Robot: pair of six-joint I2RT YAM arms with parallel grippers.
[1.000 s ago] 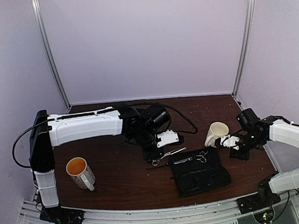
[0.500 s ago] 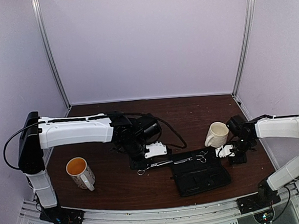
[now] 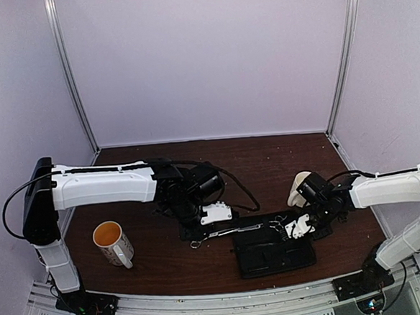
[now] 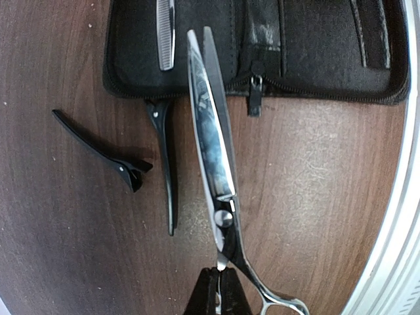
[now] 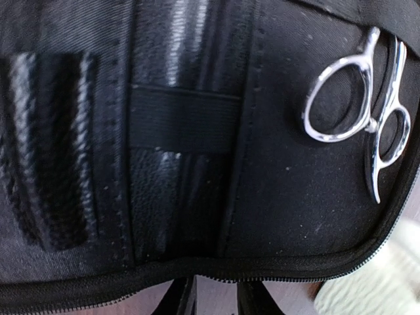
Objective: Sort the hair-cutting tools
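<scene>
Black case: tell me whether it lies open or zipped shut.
Open: the black case lies spread, inner pockets exposed, scissors resting on its lining.

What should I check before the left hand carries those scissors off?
1. Left hand gripping the held scissors: ok, shut on them near the pivot.
2. Blades together: ok, nearly closed.
3. Slanted clip and straight clip out of the grip: ok, both lie on the table.
4. Straight clip free of the case: cannot tell, its top end meets the case edge.
5. Second scissors settled: ok, lying inside the case.
6. Right hand empty: ok, fingers apart, nothing between them.
</scene>
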